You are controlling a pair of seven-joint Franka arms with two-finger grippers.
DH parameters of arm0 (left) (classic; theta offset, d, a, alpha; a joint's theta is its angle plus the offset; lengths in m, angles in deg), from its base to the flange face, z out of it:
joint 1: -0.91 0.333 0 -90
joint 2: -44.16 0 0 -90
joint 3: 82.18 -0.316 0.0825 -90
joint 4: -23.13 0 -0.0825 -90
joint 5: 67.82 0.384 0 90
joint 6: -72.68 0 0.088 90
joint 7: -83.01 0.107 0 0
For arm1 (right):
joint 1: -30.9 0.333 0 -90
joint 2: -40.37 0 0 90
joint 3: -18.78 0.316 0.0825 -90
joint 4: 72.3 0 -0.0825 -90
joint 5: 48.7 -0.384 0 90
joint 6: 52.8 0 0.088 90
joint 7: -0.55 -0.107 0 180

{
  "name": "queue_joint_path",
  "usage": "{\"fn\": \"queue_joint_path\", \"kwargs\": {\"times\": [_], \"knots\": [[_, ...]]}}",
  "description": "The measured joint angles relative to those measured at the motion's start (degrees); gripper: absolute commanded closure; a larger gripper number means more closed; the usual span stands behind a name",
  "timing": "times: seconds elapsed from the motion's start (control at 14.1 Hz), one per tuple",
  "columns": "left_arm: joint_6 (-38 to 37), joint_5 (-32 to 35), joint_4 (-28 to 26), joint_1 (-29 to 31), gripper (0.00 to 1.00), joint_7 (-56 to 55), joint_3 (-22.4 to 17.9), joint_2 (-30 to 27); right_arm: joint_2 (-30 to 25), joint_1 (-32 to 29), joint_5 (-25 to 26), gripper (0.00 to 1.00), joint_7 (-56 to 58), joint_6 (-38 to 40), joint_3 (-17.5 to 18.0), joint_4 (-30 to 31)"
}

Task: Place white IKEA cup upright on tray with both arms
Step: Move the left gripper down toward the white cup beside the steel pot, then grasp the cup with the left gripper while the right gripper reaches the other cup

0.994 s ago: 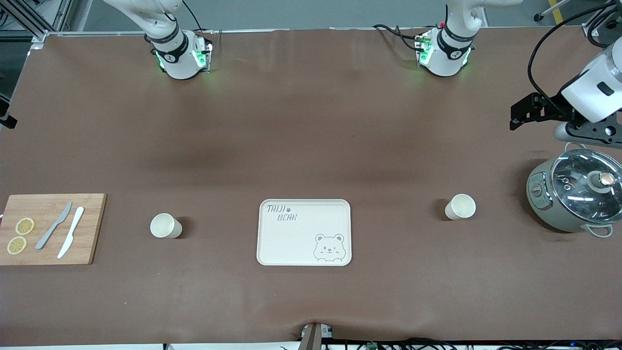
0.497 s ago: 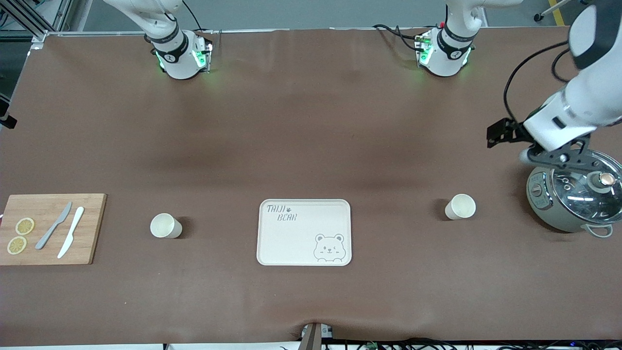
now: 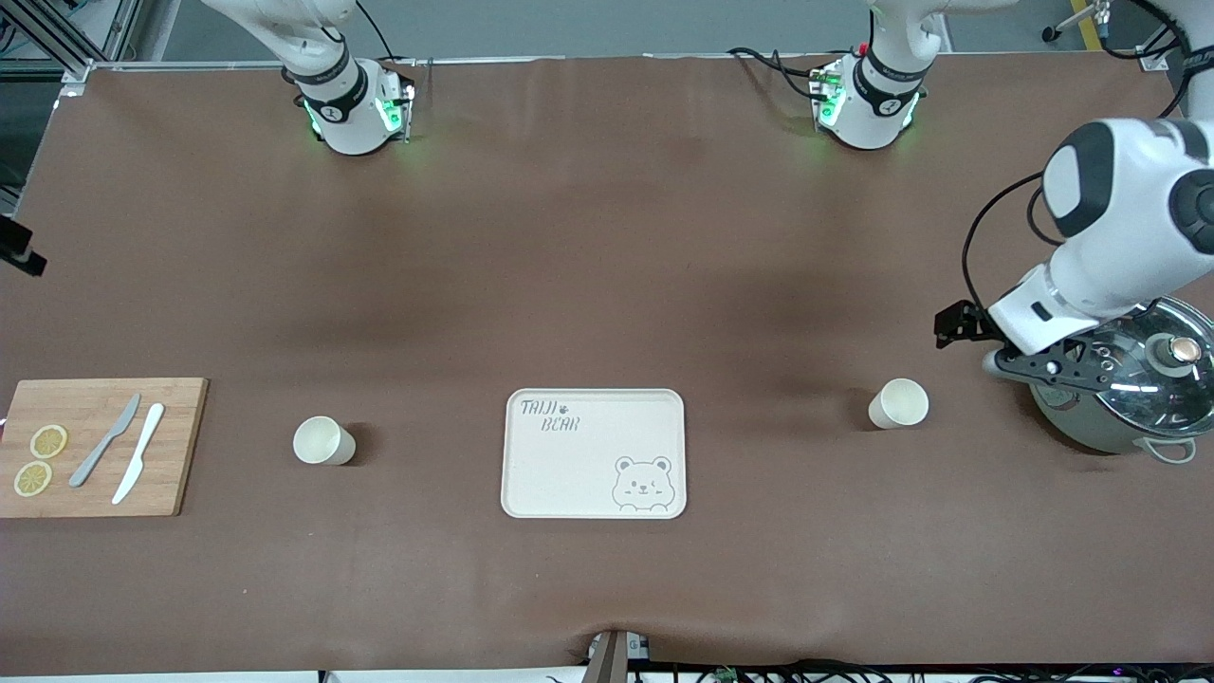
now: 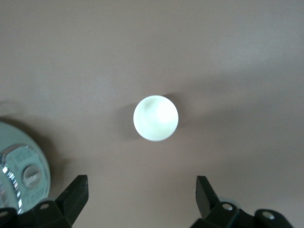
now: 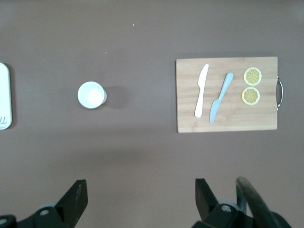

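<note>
The cream tray (image 3: 569, 474) with its bear drawing lies mid-table. One white cup (image 3: 898, 403) stands upright between the tray and the left arm's end of the table. A second white cup (image 3: 323, 441) stands upright toward the right arm's end. My left gripper (image 3: 1041, 366) hangs beside the first cup, over the pot's edge. In the left wrist view it (image 4: 141, 184) is open and empty, with that cup (image 4: 156, 118) ahead of its fingertips. My right gripper (image 5: 140, 189) is open and empty, high over the table, looking down on the second cup (image 5: 91, 94) and the tray's rim (image 5: 4, 97).
A grey pot with a glass lid (image 3: 1124, 379) stands at the left arm's end, close under the left hand; its body (image 4: 21, 166) also shows in the left wrist view. A wooden cutting board (image 3: 95, 446) with two knives and lemon slices lies at the right arm's end.
The left arm has swung down over the pot and closer to the cup beside it. Its gripper stays open. Cups and tray have not moved.
</note>
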Motion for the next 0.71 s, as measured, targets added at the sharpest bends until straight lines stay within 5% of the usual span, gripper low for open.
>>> {"fn": "queue_joint_path", "kwargs": {"times": [0.71], "knots": [[18.6, 0.0, -0.8, 2.3, 0.00, 3.4, 0.0, 14.1, 12.2, 2.1, -0.2, 0.00, -0.9, -10.3, 1.0, 0.3]]}}
